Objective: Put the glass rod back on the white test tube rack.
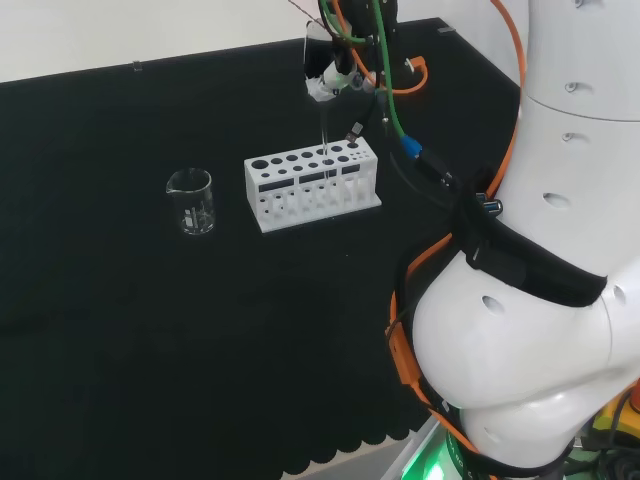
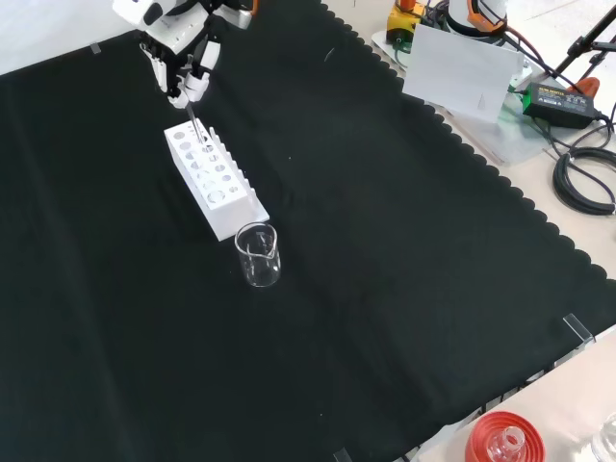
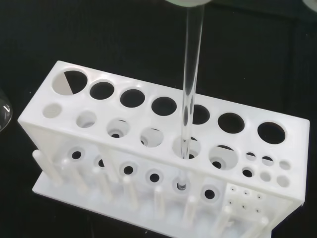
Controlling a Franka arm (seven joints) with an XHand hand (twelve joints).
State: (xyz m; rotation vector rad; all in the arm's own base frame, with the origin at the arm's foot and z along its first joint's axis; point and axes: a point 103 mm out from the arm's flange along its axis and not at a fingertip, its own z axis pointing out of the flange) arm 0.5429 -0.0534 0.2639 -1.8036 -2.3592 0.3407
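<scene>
- Overhead, in the head view: hand point(image 1: 328, 72) poised above the rack's point(image 1: 312, 187) right end, fingers pinched on the top of the rod point(image 1: 326, 135); rod hanging upright, its lower end down in a hole in the near row. Beaker point(image 1: 190, 201) standing apart to the left.
- From the front view: same hand point(image 2: 183, 75) coming in at the top, clamped on the rod point(image 2: 192, 121) above the far end of the rack point(image 2: 214, 179); beaker point(image 2: 257, 255) just beside the near end.
- Through the wrist view: rod point(image 3: 190, 84) threaded through a front-row hole of the rack point(image 3: 148, 163), tip at or near the lower seat — contact hard to judge.
- Judged as the insertion step, nearly done — next calls for lowering until seated, then parting the fingers and lifting straight up without tilting the rod.
</scene>
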